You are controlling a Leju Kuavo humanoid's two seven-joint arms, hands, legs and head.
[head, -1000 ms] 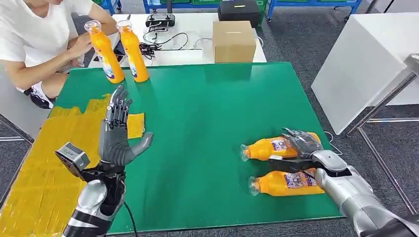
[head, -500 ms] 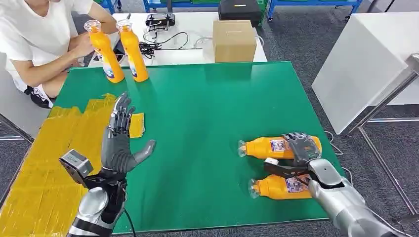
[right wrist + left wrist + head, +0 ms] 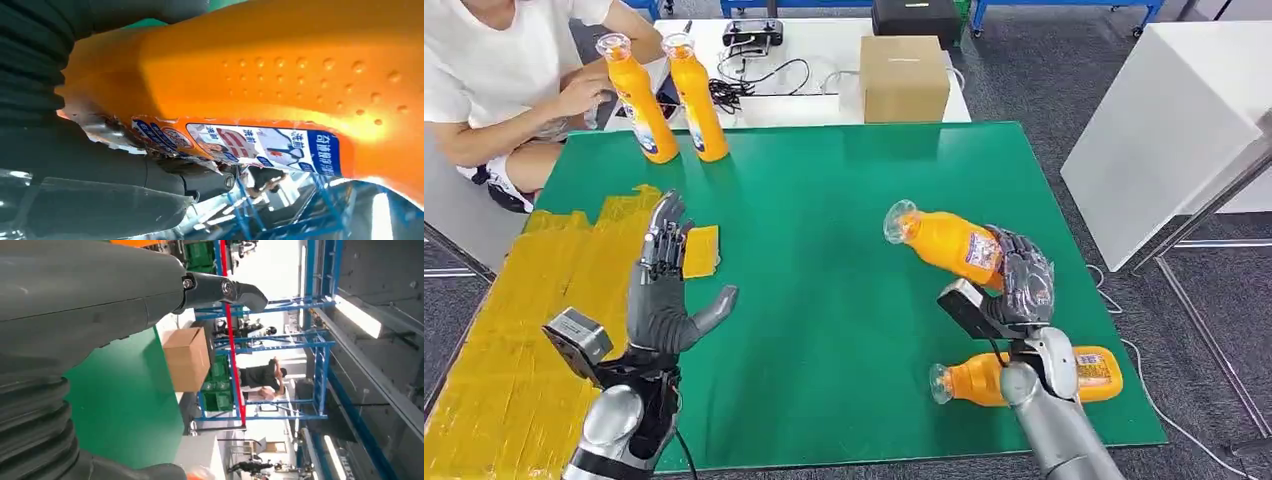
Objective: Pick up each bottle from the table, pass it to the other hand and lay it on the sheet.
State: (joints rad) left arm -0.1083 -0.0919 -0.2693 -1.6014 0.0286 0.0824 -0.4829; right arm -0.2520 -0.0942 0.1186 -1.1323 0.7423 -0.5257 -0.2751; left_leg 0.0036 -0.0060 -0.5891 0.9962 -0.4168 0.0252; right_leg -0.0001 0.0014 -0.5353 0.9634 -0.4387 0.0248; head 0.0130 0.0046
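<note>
Head view: a bottle point(image 3: 945, 241) is held above the table point(image 3: 824, 260) by the right robot hand point(image 3: 1022, 285); the left robot hand point(image 3: 664, 285) is raised, fingers spread, nothing held.

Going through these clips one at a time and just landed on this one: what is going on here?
The robot's right hand grips an orange plastic bottle, lifted clear of the green table mat and tilted. Its left hand waits open, raised near the yellow taped sheet. A second orange bottle lies on the mat by the right arm. Two upright orange bottles stand at the far corner, beside a seated person.
</note>
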